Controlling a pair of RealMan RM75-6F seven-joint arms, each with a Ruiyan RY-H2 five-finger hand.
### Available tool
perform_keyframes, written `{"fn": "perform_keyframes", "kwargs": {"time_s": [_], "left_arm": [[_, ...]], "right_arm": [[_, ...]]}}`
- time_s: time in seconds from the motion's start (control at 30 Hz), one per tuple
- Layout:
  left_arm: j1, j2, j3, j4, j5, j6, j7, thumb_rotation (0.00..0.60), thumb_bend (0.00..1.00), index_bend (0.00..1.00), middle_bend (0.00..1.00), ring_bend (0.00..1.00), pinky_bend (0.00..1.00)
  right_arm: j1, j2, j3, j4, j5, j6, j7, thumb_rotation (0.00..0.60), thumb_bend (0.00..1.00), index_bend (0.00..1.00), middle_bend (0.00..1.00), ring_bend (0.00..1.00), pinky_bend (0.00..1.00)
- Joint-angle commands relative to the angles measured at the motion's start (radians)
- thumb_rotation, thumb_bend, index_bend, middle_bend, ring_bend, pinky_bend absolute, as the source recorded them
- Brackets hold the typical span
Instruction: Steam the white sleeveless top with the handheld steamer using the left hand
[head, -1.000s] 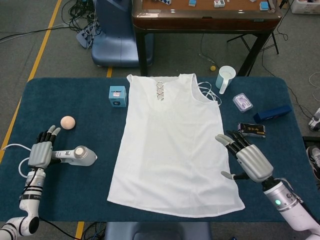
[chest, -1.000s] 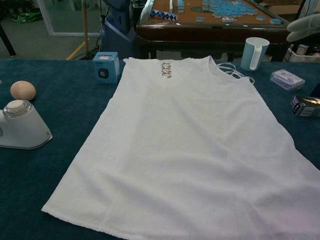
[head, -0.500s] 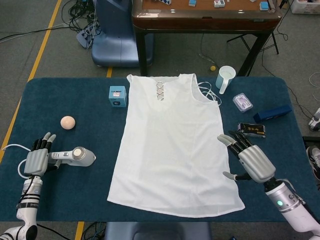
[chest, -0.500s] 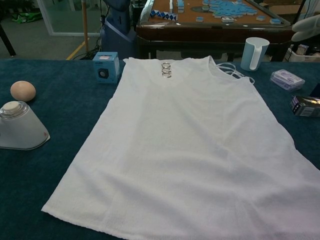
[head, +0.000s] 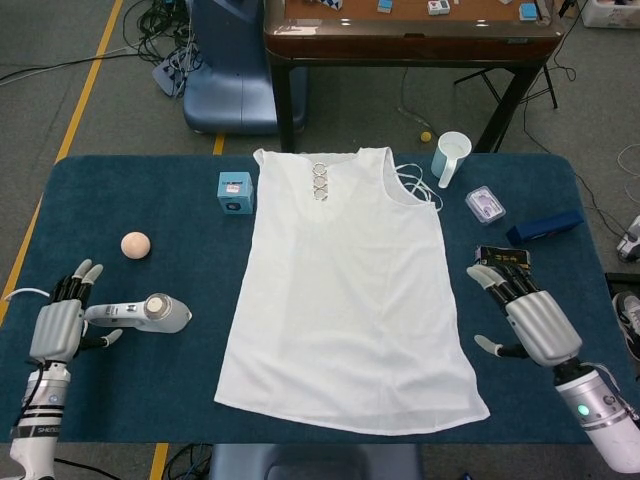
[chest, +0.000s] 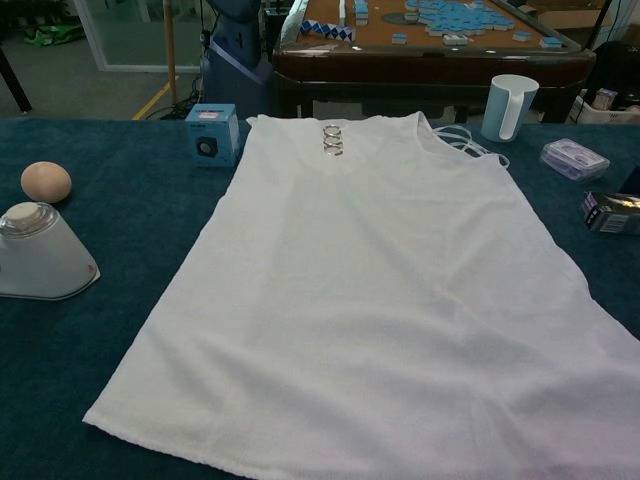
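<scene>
Okay, left hand (head: 55, 328) has let go of the steamer (head: 140, 313). A second ago it sat on the handle; now it's pulled back toward the table's (head: 150, 200) left edge, fingers spread, holding nothing, thumb tip maybe just brushing the handle end, can't tell for sure. Right hand (head: 528, 318) has also backed off: it was at the shirt's (head: 345, 290) right hem, now it sits clear of the cloth to the right, just below the dark packet (head: 503, 260), fingers wide, empty.

Read: both hands retreating at once looks like a release or reset, not a pickup. Steamer has slid slightly with the left hand and is now set down on its own; ironing of the shirt doesn't look underway at this moment.

Steamer location: left side of table, below the ball (head: 135, 244), well left of the shirt. Lying on its side, long axis roughly left-right in the head view. Head end with the round cap points right, toward the shirt; handle points left, toward the left hand. Chest view shows its wide head (chest: 40, 250) at the left edge.

Shirt lies flat, neck away from the robot, long axis front-to-back.
</scene>
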Motion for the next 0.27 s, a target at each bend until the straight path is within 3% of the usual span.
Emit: {"fn": "perform_keyframes", "kwargs": {"time_s": [0.03,0.27], "left_arm": [[0.027,0.042,0.002,-0.057,0.036,0.062,0.032,0.600,0.05,0.00,0.00,0.00,0.06],[0.066,0.097,0.038,-0.165,0.084,0.124,0.115,0.600,0.05,0.00,0.00,0.00,0.07]], "right_arm": [[-0.023,0.000,0.000,0.021,0.014,0.023,-0.009,0.600,0.23,0.00,0.15,0.00,0.02],[-0.090,-0.015,-0.007,0.061,0.017,0.106,-0.018,0.600,0.23,0.00,0.18,0.01,0.02]]}}
